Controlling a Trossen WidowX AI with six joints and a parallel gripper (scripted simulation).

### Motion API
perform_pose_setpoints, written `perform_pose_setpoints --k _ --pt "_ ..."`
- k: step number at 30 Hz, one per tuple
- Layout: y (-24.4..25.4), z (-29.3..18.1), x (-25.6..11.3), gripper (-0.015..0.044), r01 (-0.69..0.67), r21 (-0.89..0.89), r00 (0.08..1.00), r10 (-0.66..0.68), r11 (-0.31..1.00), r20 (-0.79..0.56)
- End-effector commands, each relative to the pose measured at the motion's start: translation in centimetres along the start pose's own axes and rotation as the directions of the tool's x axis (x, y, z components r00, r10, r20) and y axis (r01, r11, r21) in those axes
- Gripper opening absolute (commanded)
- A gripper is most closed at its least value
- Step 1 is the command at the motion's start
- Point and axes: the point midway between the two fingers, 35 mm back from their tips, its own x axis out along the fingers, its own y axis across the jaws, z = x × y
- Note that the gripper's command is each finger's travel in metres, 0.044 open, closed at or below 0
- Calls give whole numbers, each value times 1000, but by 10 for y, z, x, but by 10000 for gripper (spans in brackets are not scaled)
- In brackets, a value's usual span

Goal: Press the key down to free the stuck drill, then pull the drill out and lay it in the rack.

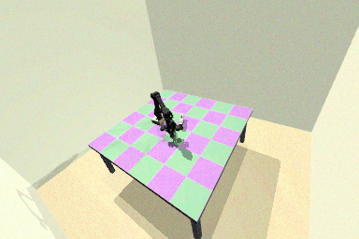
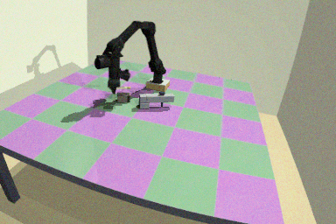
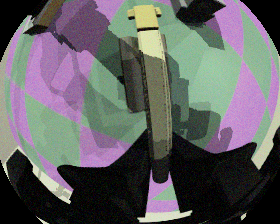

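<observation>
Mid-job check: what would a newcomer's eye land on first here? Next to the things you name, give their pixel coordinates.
The pink-and-green checkered table [image 1: 161, 182] [image 2: 188, 173], filling much of the exterior view. Then the black arm [image 1: 161, 107] [image 2: 150, 44], arched above it, its tool [image 2: 113, 90] [image 3: 155, 132] pointing down. In the wrist view, a long, pale, yellow-ended piece [image 3: 156, 85] runs up from between the fingers.
</observation>
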Motion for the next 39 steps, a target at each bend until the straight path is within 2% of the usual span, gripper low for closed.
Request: perform_pose_setpoints --k 1,39 --pt "2 2 8 0 -11 -4 1000 11 1000 9" --pt "1 2 36 0 -11 -4 1000 11 1000 9"
